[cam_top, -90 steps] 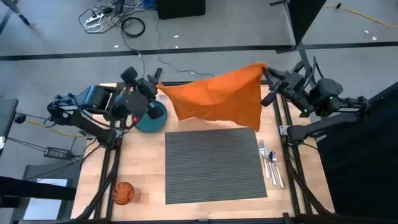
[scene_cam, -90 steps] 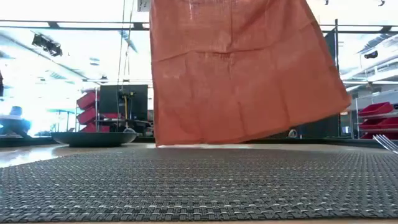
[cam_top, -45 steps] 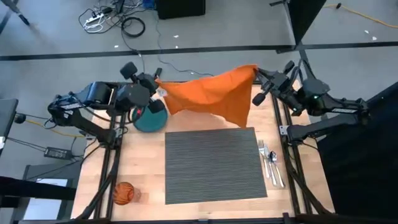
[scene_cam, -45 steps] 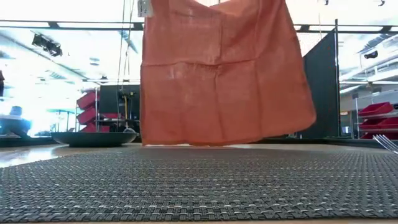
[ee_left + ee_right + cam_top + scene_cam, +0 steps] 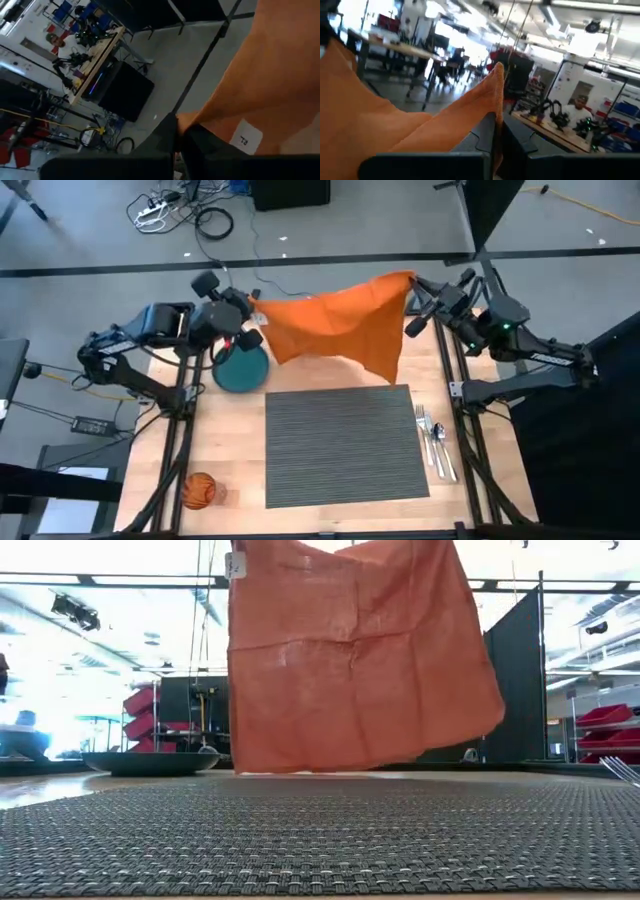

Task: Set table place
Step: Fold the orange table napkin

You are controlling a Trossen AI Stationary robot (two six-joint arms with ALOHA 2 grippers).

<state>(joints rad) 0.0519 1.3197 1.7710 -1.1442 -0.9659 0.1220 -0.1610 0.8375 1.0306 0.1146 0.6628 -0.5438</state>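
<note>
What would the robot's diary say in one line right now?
left gripper: shut on napkin corner | right gripper: shut on other corner | napkin: hanging spread above table's far edge | placemat: bare | plate: beside placemat

Robotics lab: workbenches (image 5: 395, 47), red storage bins (image 5: 140, 700), floor cables (image 5: 190, 215)

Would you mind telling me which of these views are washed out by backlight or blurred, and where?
Low view: bright room lights behind the hanging napkin wash out the background, while the placemat weave is crisp. Right wrist view: ceiling lights glare, and the napkin is soft with blur. Left wrist view: the near cloth is out of focus. High view: evenly lit table, no harsh shadows.
</note>
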